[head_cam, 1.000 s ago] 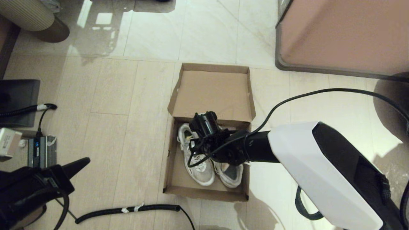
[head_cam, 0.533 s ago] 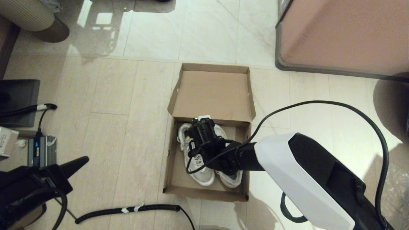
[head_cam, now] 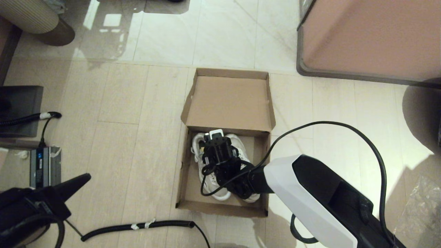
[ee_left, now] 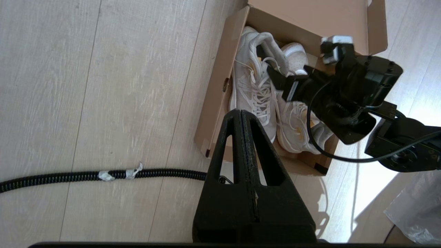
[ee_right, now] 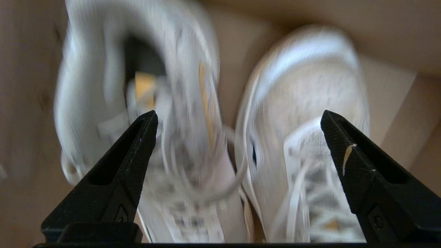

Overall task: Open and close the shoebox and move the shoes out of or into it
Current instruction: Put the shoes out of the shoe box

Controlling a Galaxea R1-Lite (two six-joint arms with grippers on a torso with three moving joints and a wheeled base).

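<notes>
The brown shoebox (head_cam: 220, 208) lies open on the floor, its lid (head_cam: 229, 100) flipped back flat on the far side. Both white sneakers (head_cam: 220, 195) sit side by side inside it, toes pointing opposite ways. My right gripper (head_cam: 216, 144) hangs open inside the box just above the shoes. In the right wrist view its fingertips (ee_right: 239, 115) straddle the two shoes (ee_right: 306, 89) with nothing gripped. From the left wrist view one dark finger (ee_left: 275, 76) dips between the shoes (ee_left: 253, 93). My left gripper (ee_left: 240, 112) is shut and empty, low at the near left (head_cam: 82, 179).
A large pinkish-brown block with a dark rim (head_cam: 368, 38) stands at the far right. A black corrugated hose (head_cam: 137, 226) crosses the floor in front of the box. A grey power unit (head_cam: 44, 162) and a dark panel (head_cam: 20, 106) are on the left.
My right arm has dropped deeper into the box, down toward the shoes. The left gripper has risen a little.
</notes>
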